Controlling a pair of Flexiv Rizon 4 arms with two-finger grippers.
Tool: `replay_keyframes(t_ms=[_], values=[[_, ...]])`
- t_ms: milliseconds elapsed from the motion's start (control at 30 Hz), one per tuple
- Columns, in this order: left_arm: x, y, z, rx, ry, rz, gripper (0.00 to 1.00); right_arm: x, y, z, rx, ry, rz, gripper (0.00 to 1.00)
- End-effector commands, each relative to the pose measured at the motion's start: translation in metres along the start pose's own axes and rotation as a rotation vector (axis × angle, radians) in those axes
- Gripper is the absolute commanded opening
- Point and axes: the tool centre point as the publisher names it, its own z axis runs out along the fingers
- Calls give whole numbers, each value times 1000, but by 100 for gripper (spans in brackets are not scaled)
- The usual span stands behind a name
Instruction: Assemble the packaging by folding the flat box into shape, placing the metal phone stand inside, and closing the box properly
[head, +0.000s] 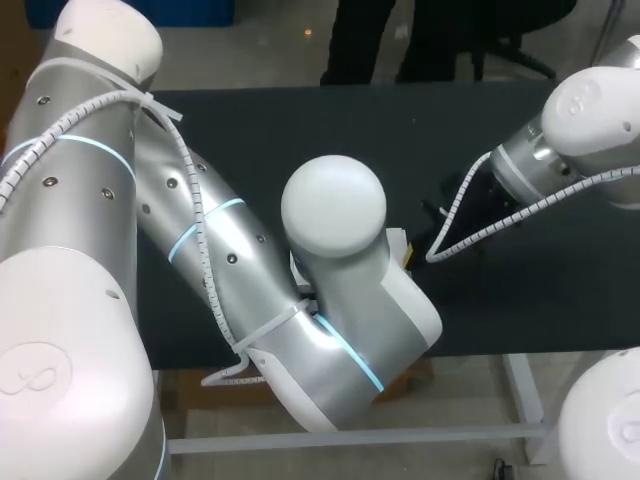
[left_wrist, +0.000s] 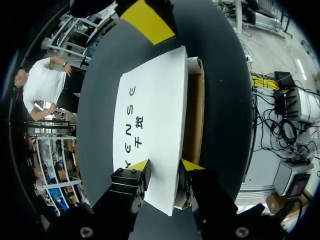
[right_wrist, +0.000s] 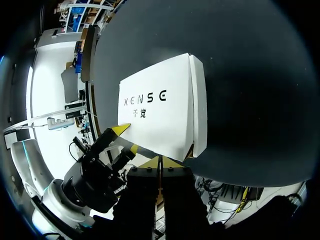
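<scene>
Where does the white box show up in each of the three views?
Head view: the white box is almost wholly hidden under the left arm; only a pale sliver seems to show beside it.
Left wrist view: it lies directly ahead of the left gripper.
Right wrist view: it lies just ahead of the right gripper.
Shared landmark: the dark table.

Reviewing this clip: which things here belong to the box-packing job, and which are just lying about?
Job's own:
white box, brown inside showing
left hand at one end of it
right hand at the other end
(phone stand not in view)

Just there:
black table beneath them
</scene>
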Motion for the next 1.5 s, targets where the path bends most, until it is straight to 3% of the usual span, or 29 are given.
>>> replay_keyframes(t_ms=[33,533,1500], values=[[3,-2,0,-4,-7,-2,38,0,1,3,4,-7,2,0],[3,-2,-1,-3,-8,-1,38,-10,19,16,40,4,31,0],[4,0,-8,15,-13,-8,40,-15,19,19,49,5,37,0]])
